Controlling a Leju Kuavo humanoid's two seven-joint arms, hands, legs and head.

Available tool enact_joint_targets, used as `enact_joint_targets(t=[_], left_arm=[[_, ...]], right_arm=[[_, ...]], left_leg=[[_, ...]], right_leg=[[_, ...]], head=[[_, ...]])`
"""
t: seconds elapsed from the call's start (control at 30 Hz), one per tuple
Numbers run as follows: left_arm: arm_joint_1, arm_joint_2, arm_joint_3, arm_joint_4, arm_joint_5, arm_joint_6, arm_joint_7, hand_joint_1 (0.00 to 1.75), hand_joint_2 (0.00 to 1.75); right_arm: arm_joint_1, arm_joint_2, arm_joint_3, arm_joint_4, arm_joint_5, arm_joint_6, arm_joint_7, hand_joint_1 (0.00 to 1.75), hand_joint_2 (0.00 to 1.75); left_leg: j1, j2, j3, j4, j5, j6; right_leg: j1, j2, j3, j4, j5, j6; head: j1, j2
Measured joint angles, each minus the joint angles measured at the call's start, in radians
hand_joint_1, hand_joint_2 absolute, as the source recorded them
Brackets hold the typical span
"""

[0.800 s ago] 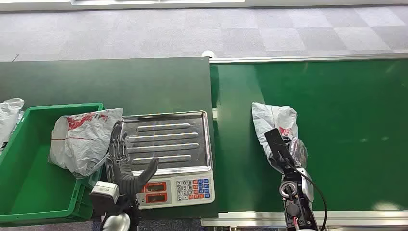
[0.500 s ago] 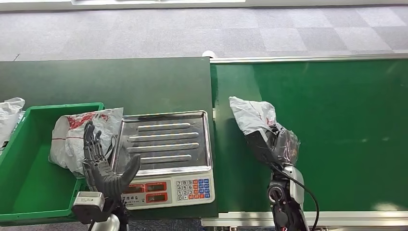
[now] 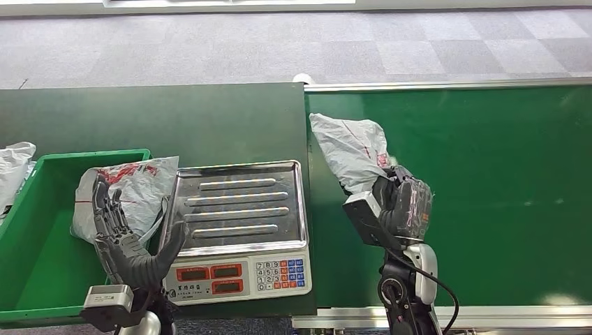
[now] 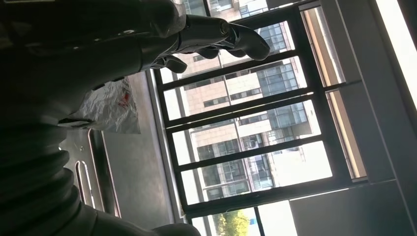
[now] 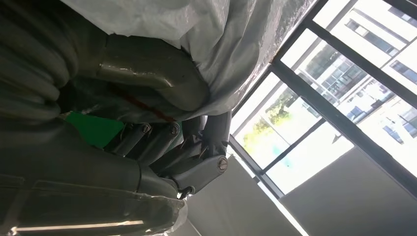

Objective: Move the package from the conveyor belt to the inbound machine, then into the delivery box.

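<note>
A white plastic package with red print hangs above the green conveyor belt, lifted near the belt's left end. My right hand grips its lower end, and the bag drapes over my thumb in the right wrist view. The inbound machine is a scale with a steel tray, bare, just left of the package. My left hand is raised with fingers spread, holding nothing, between the scale and the green delivery box. Another white package leans over that box's right wall.
A dark green table carries the scale and box. One more white bag lies at the far left edge. Grey carpet floor stretches beyond the table and belt. Large windows appear in the wrist views.
My right hand has lifted the package off the belt and carried it left toward the scale. My left hand has drawn back from the scale tray toward the box, fingers spread.
</note>
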Motion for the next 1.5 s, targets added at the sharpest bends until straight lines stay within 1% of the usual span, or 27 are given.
enact_joint_targets(t=[0.1, 0.17, 0.23, 0.3, 0.37, 0.47, 0.57, 0.63, 0.87, 1.2, 1.23, 1.33, 1.37, 1.5], left_arm=[[0.0, 0.002, 0.0, -0.001, 0.006, 0.008, 0.0, 0.0, 1.75], [-0.004, 0.005, -0.002, -0.001, 0.021, 0.014, 0.0, 0.0, 1.75], [-0.013, 0.008, -0.01, 0.0, 0.034, 0.016, 0.0, 0.0, 1.75], [-0.029, 0.01, -0.022, 0.005, 0.039, 0.017, 0.0, 0.0, 1.75], [-0.045, 0.01, -0.035, 0.013, 0.041, 0.019, 0.0, 0.0, 1.75], [-0.07, 0.01, -0.047, 0.029, 0.049, 0.015, 0.0, 0.0, 1.75], [-0.089, 0.01, -0.049, 0.043, 0.055, 0.006, 0.0, 0.0, 1.75], [-0.099, 0.01, -0.049, 0.051, 0.059, 0.003, 0.0, 0.0, 1.75], [-0.116, 0.014, -0.048, 0.073, 0.07, 0.003, 0.0, 0.0, 1.75], [-0.124, 0.016, -0.045, 0.091, 0.073, 0.003, 0.0, 0.0, 1.75], [-0.125, 0.016, -0.045, 0.093, 0.073, 0.003, 0.0, 0.0, 1.75], [-0.128, 0.016, -0.044, 0.101, 0.073, 0.0, 0.0, 0.0, 1.75], [-0.128, 0.016, -0.044, 0.103, 0.073, -0.001, 0.0, 0.0, 1.75], [-0.128, 0.016, -0.044, 0.106, 0.073, -0.001, 0.0, 0.0, 1.75]], right_arm=[[0.002, 0.0, 0.01, -0.011, -0.005, -0.024, -0.021, 1.75, 1.75], [0.004, 0.0, 0.027, -0.023, -0.018, -0.063, -0.058, 1.75, 1.75], [0.002, 0.001, 0.058, -0.034, -0.028, -0.094, -0.095, 1.75, 1.75], [-0.003, 0.004, 0.102, -0.037, -0.015, -0.103, -0.112, 1.75, 1.75], [-0.01, 0.009, 0.154, -0.031, 0.019, -0.09, -0.112, 1.75, 1.75], [-0.03, 0.017, 0.24, 0.004, 0.057, -0.034, -0.106, 1.75, 1.75], [-0.05, 0.019, 0.306, 0.048, 0.063, -0.004, -0.109, 1.75, 1.75], [-0.062, 0.019, 0.332, 0.068, 0.058, 0.007, -0.118, 1.75, 1.75], [-0.096, 0.02, 0.375, 0.109, 0.034, 0.045, -0.145, 1.75, 1.75], [-0.125, 0.021, 0.393, 0.149, 0.008, 0.068, -0.162, 1.75, 1.75], [-0.128, 0.022, 0.393, 0.154, 0.006, 0.069, -0.162, 1.72, 1.75], [-0.135, 0.025, 0.393, 0.168, 0.001, 0.072, -0.162, 0.41, 1.75], [-0.137, 0.026, 0.393, 0.172, 0.0, 0.072, -0.162, 0.0, 1.75], [-0.141, 0.027, 0.393, 0.185, -0.01, 0.074, -0.16, 0.0, 1.75]], left_leg=[[0.0, 0.0, 0.0, 0.0, 0.0, 0.0], [0.0, 0.0, 0.0, 0.0, 0.0, 0.0], [0.0, 0.0, 0.0, 0.0, 0.0, 0.0], [0.0, 0.0, 0.0, 0.0, 0.0, 0.0], [0.0, 0.001, 0.0, 0.0, 0.0, 0.0], [0.0, 0.001, 0.0, 0.0, 0.0, 0.0], [0.0, 0.001, 0.0, 0.0, 0.0, 0.0], [0.0, 0.001, 0.0, 0.0, 0.0, 0.0], [0.0, 0.001, 0.0, 0.0, 0.0, 0.0], [0.0, 0.001, 0.0, 0.0, 0.0, 0.0], [0.0, 0.001, 0.0, 0.0, 0.0, 0.0], [0.0, 0.001, 0.0, 0.0, 0.0, 0.0], [0.0, 0.001, 0.0, 0.0, 0.0, 0.0], [0.0, 0.001, 0.0, 0.0, 0.0, 0.0]], right_leg=[[0.0, 0.0, 0.0, 0.0, 0.0, 0.0], [0.0, 0.0, 0.0, 0.0, 0.0, 0.0], [0.0, 0.0, 0.0, 0.0, 0.0, 0.0], [0.0, 0.0, 0.0, 0.0, 0.0, 0.0], [0.0, 0.0, 0.0, 0.0, 0.0, 0.0], [0.001, 0.0, 0.0, 0.0, 0.0, 0.0], [0.0, 0.0, 0.0, 0.0, 0.0, 0.0], [0.0, 0.0, 0.0, 0.0, 0.0, 0.0], [0.0, 0.0, 0.0, 0.0, 0.0, 0.0], [0.0, 0.0, 0.0, 0.0, 0.0, 0.0], [0.0, 0.0, 0.0, 0.0, 0.0, 0.0], [0.0, 0.0, 0.0, 0.0, 0.0, 0.0], [0.0, 0.0, 0.0, 0.0, 0.0, 0.0], [0.0, 0.0, 0.0, 0.0, 0.0, 0.0]], head=[[0.0, 0.0], [0.0, 0.0], [0.0, 0.0], [0.0, 0.0], [0.0, 0.0], [0.0, 0.0], [0.0, 0.0], [0.0, 0.0], [0.0, 0.0], [0.0, 0.0], [0.0, 0.0], [0.0, 0.0], [0.0, 0.0], [0.0, 0.0]])
